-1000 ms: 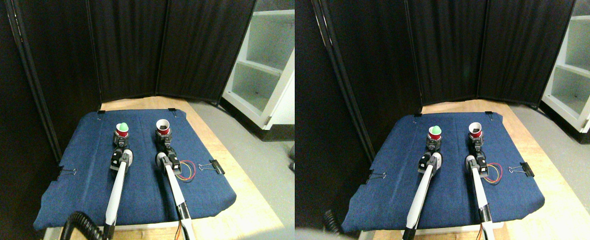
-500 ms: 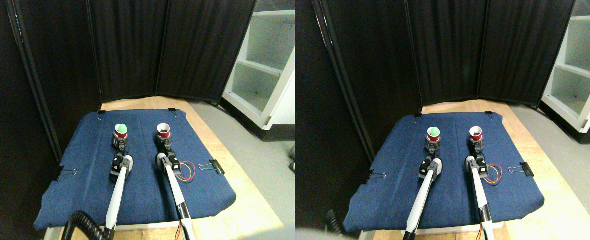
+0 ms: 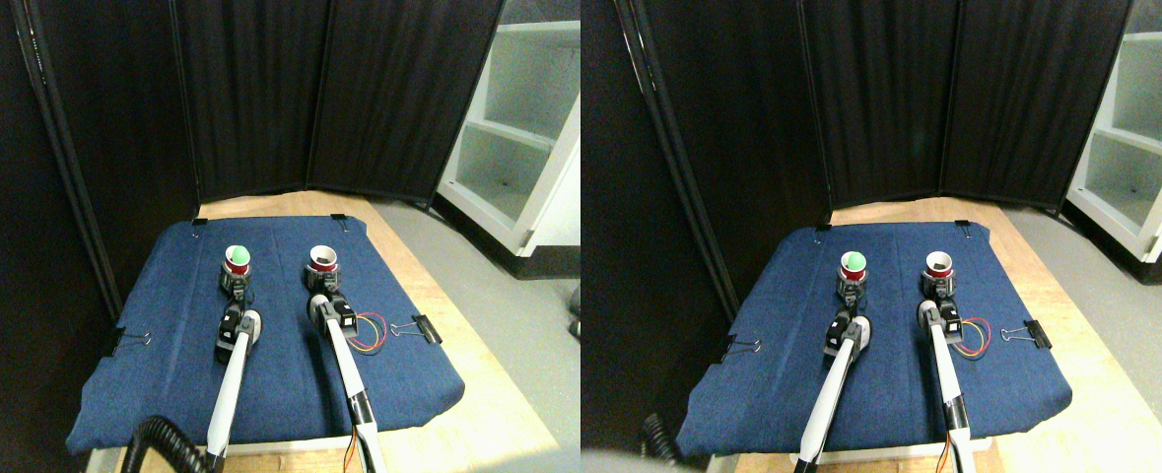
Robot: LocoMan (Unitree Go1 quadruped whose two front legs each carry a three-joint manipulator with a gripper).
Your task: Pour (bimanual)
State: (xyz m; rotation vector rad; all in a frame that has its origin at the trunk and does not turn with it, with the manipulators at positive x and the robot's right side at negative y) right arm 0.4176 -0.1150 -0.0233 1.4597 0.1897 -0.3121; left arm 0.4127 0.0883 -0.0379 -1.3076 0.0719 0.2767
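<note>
blue cloth [image 3: 275, 374] on wood table [image 3: 482, 414], black curtains [image 3: 344, 99] behind. left gripper [image 3: 237, 287] at green-filled cup [image 3: 237, 260], right gripper [image 3: 324, 282] at red cup [image 3: 323, 260]; jaw state: cannot tell.

Lab: black curtain screens [image 3: 334, 89]

no readable text, labels or numbers
</note>
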